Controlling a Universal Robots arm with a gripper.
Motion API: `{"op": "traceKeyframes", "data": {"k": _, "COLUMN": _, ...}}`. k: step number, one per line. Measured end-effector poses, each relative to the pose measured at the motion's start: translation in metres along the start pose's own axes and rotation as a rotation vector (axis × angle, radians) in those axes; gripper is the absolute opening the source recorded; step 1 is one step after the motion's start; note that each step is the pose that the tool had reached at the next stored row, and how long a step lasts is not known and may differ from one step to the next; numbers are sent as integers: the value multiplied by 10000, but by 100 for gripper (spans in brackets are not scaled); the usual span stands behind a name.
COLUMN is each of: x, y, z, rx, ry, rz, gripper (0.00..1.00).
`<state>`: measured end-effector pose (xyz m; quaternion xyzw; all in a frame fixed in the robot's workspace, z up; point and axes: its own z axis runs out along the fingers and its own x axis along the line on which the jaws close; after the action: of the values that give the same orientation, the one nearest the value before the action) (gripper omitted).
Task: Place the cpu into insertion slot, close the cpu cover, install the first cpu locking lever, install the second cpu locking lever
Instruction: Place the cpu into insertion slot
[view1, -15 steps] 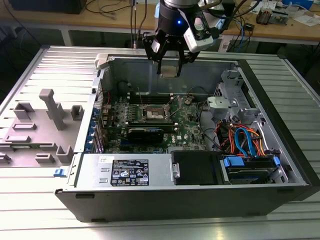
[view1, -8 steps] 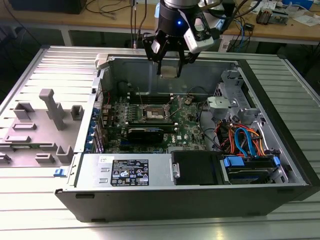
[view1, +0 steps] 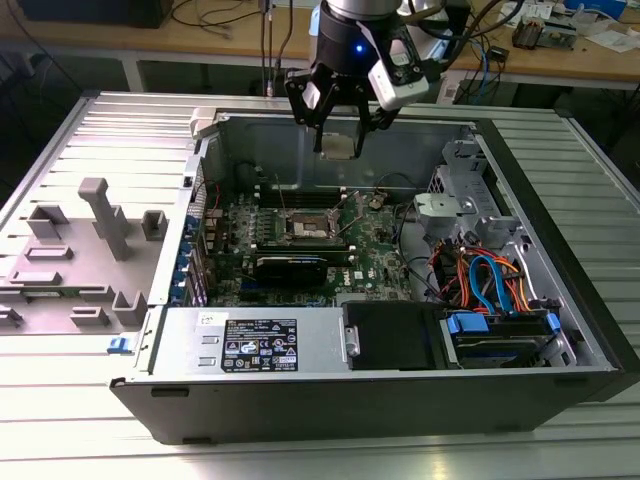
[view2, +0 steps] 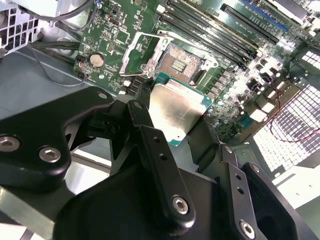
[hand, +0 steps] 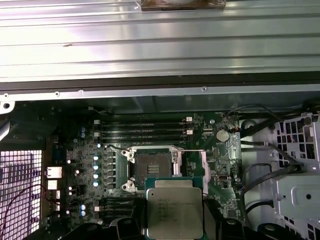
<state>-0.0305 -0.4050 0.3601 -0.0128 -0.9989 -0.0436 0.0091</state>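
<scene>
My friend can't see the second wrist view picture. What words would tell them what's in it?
The black gripper holds the cpu, a flat silvery square, by its edges above a green circuit board. Beyond it the insertion slot lies uncovered, with long black memory slots further on.

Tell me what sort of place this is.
Probably an electronics or robotics lab: an open computer case lies on a ribbed metal table, wooden benches behind carry cables, and the gripper holds the cpu above the motherboard.
</scene>
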Motion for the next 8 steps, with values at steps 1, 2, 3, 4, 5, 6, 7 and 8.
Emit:
{"op": "traceKeyframes", "data": {"k": 1, "x": 0, "y": -11, "z": 0, "rx": 0, "ry": 0, "rz": 1, "gripper": 55}}
{"op": "traceKeyframes", "data": {"k": 2, "x": 0, "y": -32, "z": 0, "rx": 1, "ry": 0, "rz": 1, "gripper": 55}}
{"op": "traceKeyframes", "data": {"k": 3, "x": 1, "y": -42, "z": 0, "rx": 1, "ry": 0, "rz": 1, "gripper": 55}}
{"op": "traceKeyframes", "data": {"k": 4, "x": 3, "y": -48, "z": 0, "rx": 0, "ry": 1, "rz": 2, "gripper": 55}}
{"op": "traceKeyframes", "data": {"k": 5, "x": 4, "y": -53, "z": 0, "rx": 1, "ry": 0, "rz": 3, "gripper": 55}}
{"op": "traceKeyframes", "data": {"k": 6, "x": 3, "y": -54, "z": 1, "rx": 0, "ry": 0, "rz": 3, "gripper": 55}}
{"op": "traceKeyframes", "data": {"k": 7, "x": 3, "y": -55, "z": 1, "rx": 1, "ry": -1, "rz": 21, "gripper": 55}}
{"op": "traceKeyframes", "data": {"k": 8, "x": 3, "y": -55, "z": 1, "rx": 1, "ry": -5, "rz": 66, "gripper": 55}}
